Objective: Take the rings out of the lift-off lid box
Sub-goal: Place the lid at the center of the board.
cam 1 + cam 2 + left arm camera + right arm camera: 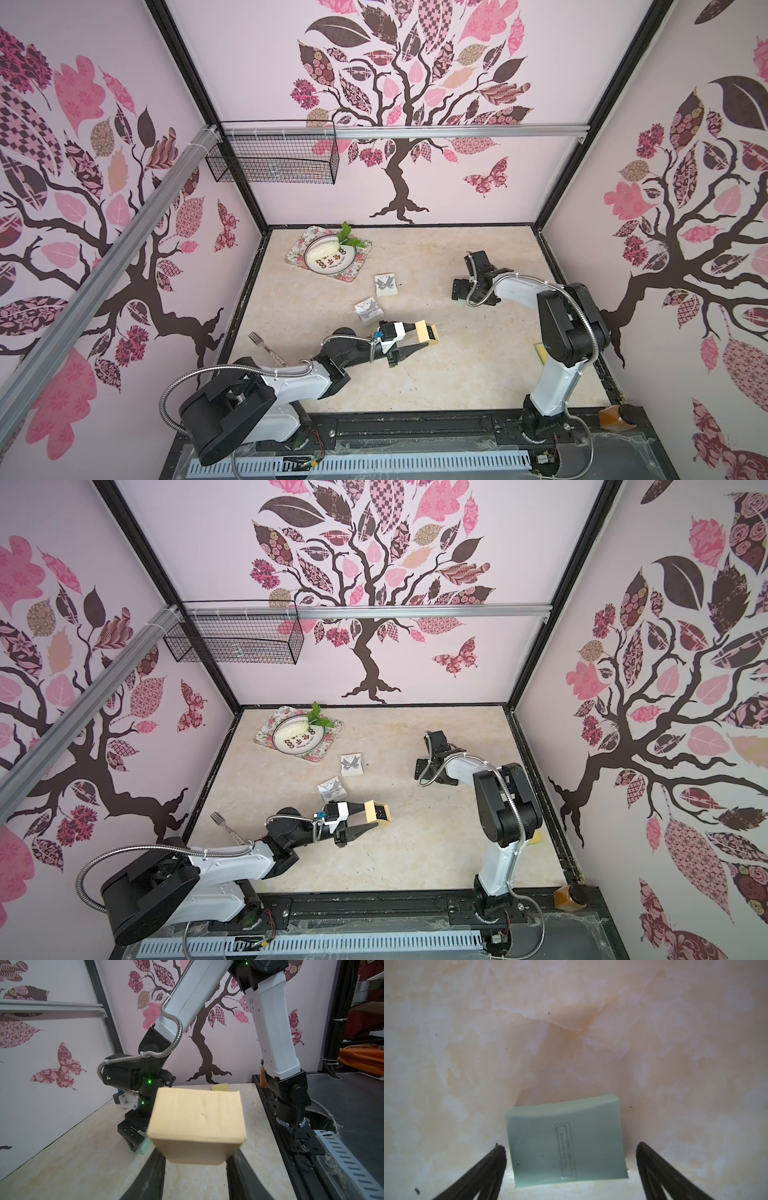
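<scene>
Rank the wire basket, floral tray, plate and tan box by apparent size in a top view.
1. wire basket, though it hangs nearer the camera
2. floral tray
3. plate
4. tan box

Pink tree-decal walls (257, 62), beige marbled tabletop (457, 374), black wire basket (274, 162), aluminium rail (457, 132)

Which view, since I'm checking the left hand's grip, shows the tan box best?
Left wrist: the tan box looms large, clamped in the left hand. Both top views show the tan box small, its open side visible. Right wrist misses it.
</scene>
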